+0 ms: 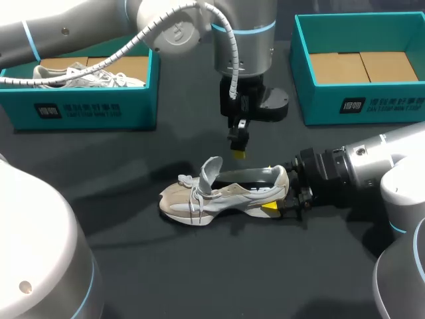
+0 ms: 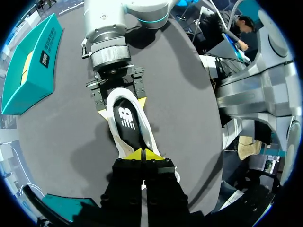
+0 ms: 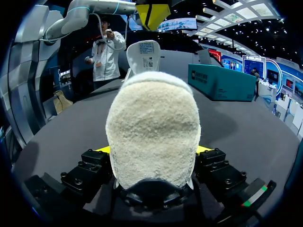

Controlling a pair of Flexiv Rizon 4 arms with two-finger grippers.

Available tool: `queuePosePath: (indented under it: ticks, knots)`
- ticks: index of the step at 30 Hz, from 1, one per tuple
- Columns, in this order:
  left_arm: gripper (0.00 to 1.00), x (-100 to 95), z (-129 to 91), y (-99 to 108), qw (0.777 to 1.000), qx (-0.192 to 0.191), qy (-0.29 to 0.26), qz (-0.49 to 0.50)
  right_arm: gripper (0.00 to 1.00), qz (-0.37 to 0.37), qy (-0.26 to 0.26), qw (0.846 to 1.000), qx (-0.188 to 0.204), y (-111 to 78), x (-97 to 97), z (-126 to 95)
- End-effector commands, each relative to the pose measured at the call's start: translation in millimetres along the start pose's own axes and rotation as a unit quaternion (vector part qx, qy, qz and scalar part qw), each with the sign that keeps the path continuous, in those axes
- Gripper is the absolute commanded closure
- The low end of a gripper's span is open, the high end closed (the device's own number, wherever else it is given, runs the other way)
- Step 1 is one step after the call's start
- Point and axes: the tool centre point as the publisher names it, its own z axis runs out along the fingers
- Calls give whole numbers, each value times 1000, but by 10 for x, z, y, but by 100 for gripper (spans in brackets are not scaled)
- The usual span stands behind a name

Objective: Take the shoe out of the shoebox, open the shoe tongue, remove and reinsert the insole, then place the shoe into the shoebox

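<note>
On the bench point(image 1: 199, 279), mid-field, the shoe point(image 1: 222, 195) sits upright with its long axis left-right. Our right end effector point(image 1: 282, 203) clamps the heel. Our left end effector point(image 1: 238, 151) hangs just above the opening, tips together and empty, with the insole point(image 2: 127, 120) straight below. The surface is dark and matte, and we judge there's room all round.

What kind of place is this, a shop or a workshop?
Probably a robot test or demo bench: a dark table, the right tool clamping a pale shoe by its heel, and teal shoeboxes at the back, one left, one right.
</note>
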Motion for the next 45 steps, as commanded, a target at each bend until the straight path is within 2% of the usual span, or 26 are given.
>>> queuePosePath:
  ticks: [1,8,15,27,33,43,45]
  knots:
    - [100,-138,344,-153,999,-4,36,-28,100,0,0,1000,2,-12,-6,8]
    - [100,-212,627,-250,997,-4,47,-66,100,0,0,1000,2,-12,-6,8]
    - [100,-160,848,-246,996,-8,50,-77,100,0,0,1000,2,-12,-6,8]
    - [100,-143,1138,-54,993,2,58,-107,100,0,0,1000,2,-12,-6,8]
    - [100,-110,1200,19,993,6,58,-103,100,0,0,1000,2,-12,-6,8]
    - [100,14,1224,-21,995,7,36,-93,100,0,0,1000,2,-12,-6,8]
    - [88,21,1229,-24,995,8,33,-94,100,0,0,1000,2,-12,-6,8]
